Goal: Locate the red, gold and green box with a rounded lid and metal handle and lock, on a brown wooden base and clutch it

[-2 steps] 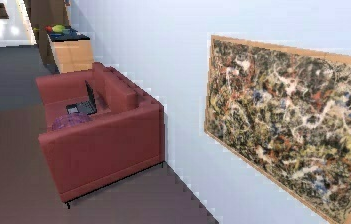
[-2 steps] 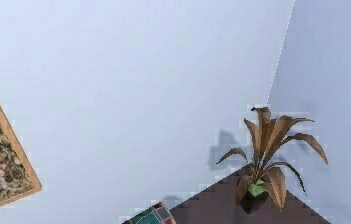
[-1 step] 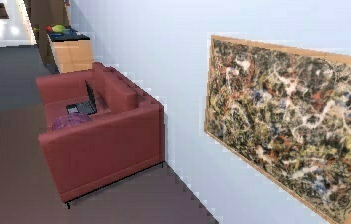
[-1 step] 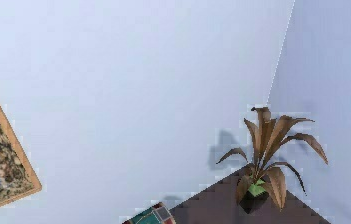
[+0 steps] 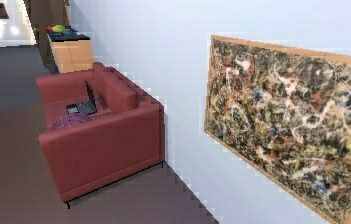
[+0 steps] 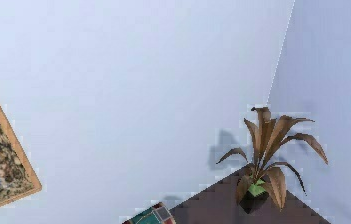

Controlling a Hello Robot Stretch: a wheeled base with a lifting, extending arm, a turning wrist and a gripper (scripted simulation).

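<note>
You are at the finding step. The box has not been picked out for sure, and the grab is not yet done. You cannot tell from these pictures how the gripper stands, so do not count on it being ready.

Look at the arm side view. At the very bottom edge sits a small red and green thing (image 6: 151, 213), cut off by the edge. It has a red rim and a green-blue top with dark stripes. Those colours fit the box, so I think this may be it. But you cannot make out a round lid, a handle, a lock or a wooden base, so that is only a guess. It sits low by the pale wall (image 6: 133, 80), near the plant (image 6: 266, 150) and on the plant's left in the picture. The plant has long brown leaves and stands in the corner.

In the forward view you have a red sofa (image 5: 98, 145) with a laptop (image 5: 83, 103) on it, a wooden cabinet (image 5: 71, 55) farther off, and a big speckled painting (image 5: 283, 125) on the wall.

Next, I think you should shift the base so the whole thing comes into sight. Check the lid and handle first. Then line up the arm, and mind the plant close by.
</note>
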